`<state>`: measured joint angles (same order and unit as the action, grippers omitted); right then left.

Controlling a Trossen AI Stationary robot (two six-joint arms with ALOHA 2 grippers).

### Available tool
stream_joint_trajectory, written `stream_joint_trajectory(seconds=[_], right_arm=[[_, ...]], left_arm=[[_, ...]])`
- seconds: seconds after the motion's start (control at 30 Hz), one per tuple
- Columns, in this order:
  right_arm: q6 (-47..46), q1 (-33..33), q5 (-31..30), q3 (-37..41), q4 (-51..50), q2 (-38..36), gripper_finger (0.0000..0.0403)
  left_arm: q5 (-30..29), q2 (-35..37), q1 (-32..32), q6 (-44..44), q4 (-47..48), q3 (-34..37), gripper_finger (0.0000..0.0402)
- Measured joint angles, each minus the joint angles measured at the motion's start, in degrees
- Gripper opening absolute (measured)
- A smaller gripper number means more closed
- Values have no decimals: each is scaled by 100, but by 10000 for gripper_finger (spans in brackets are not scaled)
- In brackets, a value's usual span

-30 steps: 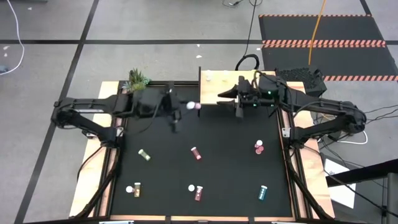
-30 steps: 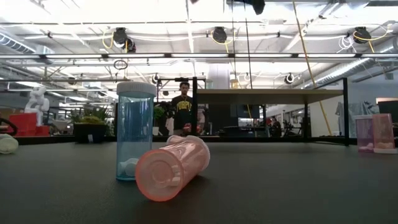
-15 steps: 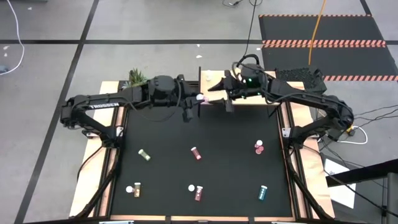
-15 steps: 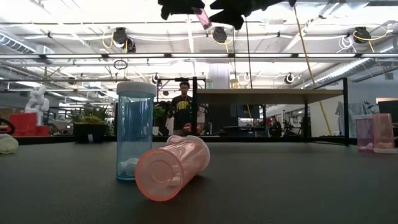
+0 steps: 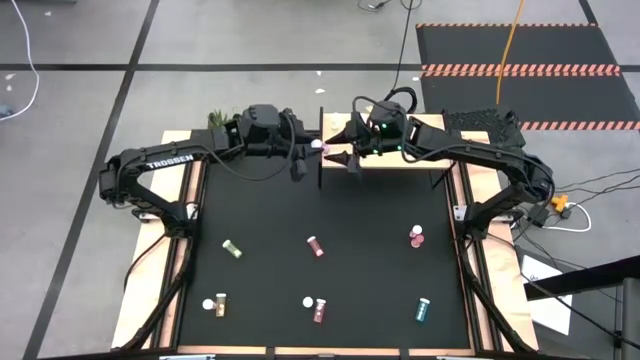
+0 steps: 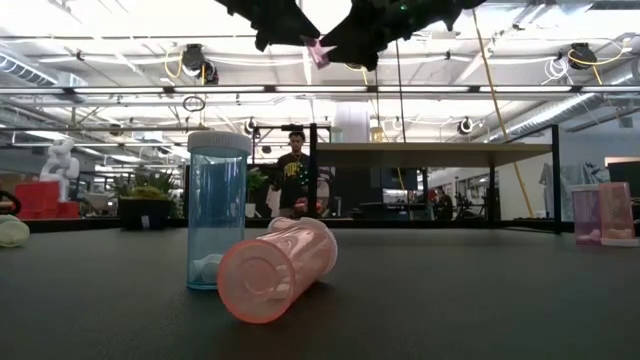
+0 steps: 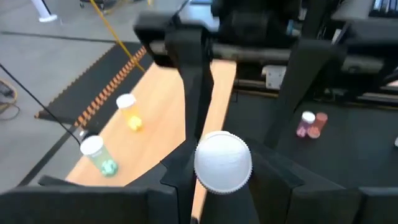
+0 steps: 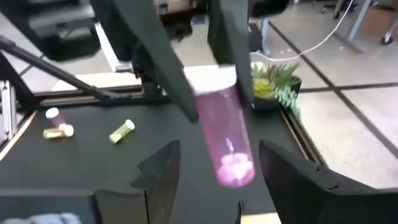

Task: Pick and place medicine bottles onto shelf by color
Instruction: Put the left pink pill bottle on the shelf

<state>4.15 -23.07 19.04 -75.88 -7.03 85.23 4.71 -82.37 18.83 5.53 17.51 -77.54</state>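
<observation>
A pink medicine bottle (image 8: 227, 134) with a white cap (image 7: 222, 163) hangs in the air at the shelf's left end, with my left gripper (image 5: 306, 154) shut on it. My right gripper (image 8: 224, 177) stands open facing it, one finger on either side of the bottle's base end without touching. In the low view both grippers meet at the top, around the bottle (image 6: 320, 50). The pale wood shelf (image 5: 385, 148) stands at the table's far edge. On it stand a yellow bottle (image 7: 129, 113) and a teal one (image 7: 99, 155). My left gripper pinches the pink bottle between its two fingers (image 8: 166, 68) at the cap end (image 8: 211, 79). It comes nearly level from the table's left. The bottle sticks out past the fingertips toward the right gripper, base end (image 8: 236, 169) first, lifted clear of table and shelf.
Several bottles lie scattered on the black tabletop: yellow (image 5: 232, 249), red (image 5: 316, 246), pink (image 5: 417, 236), teal (image 5: 423, 310), and more near the front edge (image 5: 318, 308). A potted plant (image 5: 222, 125) sits at the far left. A person (image 6: 293, 175) stands beyond the table.
My left gripper has carried the pink bottle toward the far edge and to the right, up to the shelf's left end. My right gripper has moved left along the shelf toward it, until its fingers flank the bottle's base.
</observation>
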Motion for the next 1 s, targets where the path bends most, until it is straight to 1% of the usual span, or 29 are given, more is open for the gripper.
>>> stream_joint_trajectory(seconds=[0.07, 0.33, 0.5, 0.87, 1.0], right_arm=[[-1, -3, -86, 0, 67, 0, 204], [137, -16, -79, 0, 111, 0, 186], [242, -13, 63, 0, 127, 0, 175], [275, 64, 75, 4, -161, 4, 147], [278, 72, 87, 4, -138, 0, 138]], left_arm=[[2, 0, -4, 14, 14, 0, 124], [152, -33, -12, -36, -57, 0, 124], [324, -91, -24, -125, -86, 1, 124], [397, -149, -59, -272, -143, 2, 124], [505, -146, -59, -294, -156, 2, 124]])
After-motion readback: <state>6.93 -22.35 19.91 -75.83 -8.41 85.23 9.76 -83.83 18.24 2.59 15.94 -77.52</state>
